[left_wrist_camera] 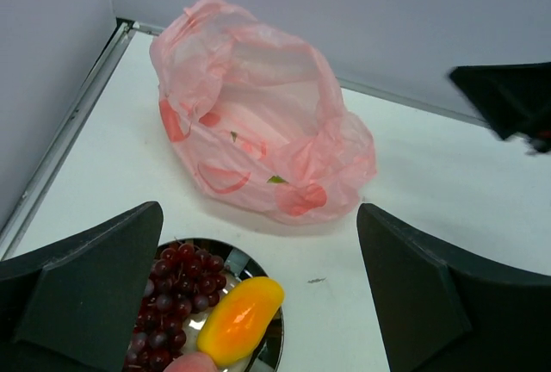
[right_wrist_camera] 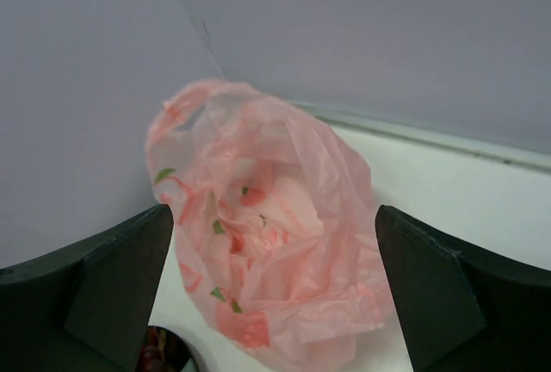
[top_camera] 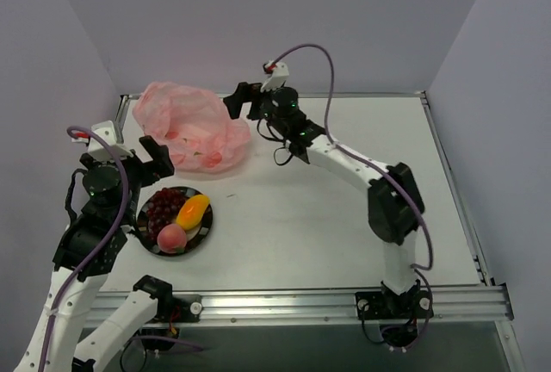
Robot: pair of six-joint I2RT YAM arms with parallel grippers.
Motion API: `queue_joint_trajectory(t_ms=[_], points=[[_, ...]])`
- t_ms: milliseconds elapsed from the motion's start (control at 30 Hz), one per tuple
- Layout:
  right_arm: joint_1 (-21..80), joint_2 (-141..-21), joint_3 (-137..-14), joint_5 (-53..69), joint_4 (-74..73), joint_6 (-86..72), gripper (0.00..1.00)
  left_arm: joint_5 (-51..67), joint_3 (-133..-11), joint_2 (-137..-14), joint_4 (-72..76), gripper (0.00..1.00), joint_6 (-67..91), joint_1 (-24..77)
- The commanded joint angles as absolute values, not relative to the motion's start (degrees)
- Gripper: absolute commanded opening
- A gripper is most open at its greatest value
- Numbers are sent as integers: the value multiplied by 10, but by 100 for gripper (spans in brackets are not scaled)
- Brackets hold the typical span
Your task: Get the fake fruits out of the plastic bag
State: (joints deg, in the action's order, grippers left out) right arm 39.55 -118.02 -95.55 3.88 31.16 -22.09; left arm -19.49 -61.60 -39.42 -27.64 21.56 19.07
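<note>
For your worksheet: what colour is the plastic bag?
Plastic bag: translucent pink, red-printed; left wrist view.

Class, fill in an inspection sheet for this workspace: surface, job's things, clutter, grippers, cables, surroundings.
Surface: white table, no spills seen.
Job's things: grape bunch, mango and peach lie on the plate; pink plastic bag lies crumpled beyond it, mouth open.
Clutter: nothing seen.
Grippers: left gripper open near the plate; right gripper open beside the bag; both hold nothing.
Cables: purple cable loops along each arm.
Surroundings: plain walls on three sides; metal rail at the near edge.
</note>
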Motion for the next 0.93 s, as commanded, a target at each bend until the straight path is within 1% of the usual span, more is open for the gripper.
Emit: queue_joint_trajectory(t_ms=[0,33,100,133,167,200,233,267,333,433,500,600,900], points=[[392,-1000,-837,38,355,-185,100,-185,-647,-396,-234,94,195,192],[393,-937,-801,20,360,-185,100,-182,-646,-392,-233,94,193,192],[392,-870,-731,3,359,-185,100,-177,-640,-380,-231,94,196,192],[392,-837,-675,-16,341,-183,100,-167,-635,-373,-230,94,196,192],[391,-769,-652,-40,324,-182,100,-161,-630,-359,-230,94,198,192],[389,-735,-634,-60,300,-178,100,-156,-619,-351,-230,94,198,192],[388,-674,-608,-83,251,-176,100,-152,-612,-341,-231,94,198,192],[388,-646,-596,-129,225,-173,100,-156,-604,-322,-235,94,200,192],[386,-570,-569,-165,176,-171,100,-159,-572,-297,-232,94,204,192],[383,-500,-506,-218,145,-172,100,-157,-538,-251,-233,94,204,192],[382,-479,-465,-238,137,-188,100,-152,-521,-231,-241,94,204,192],[382,-457,-427,-233,136,-210,100,-133,-519,-225,-252,94,195,192],[382,-475,-428,-234,137,-236,100,-120,-502,-236,-271,94,202,192]])
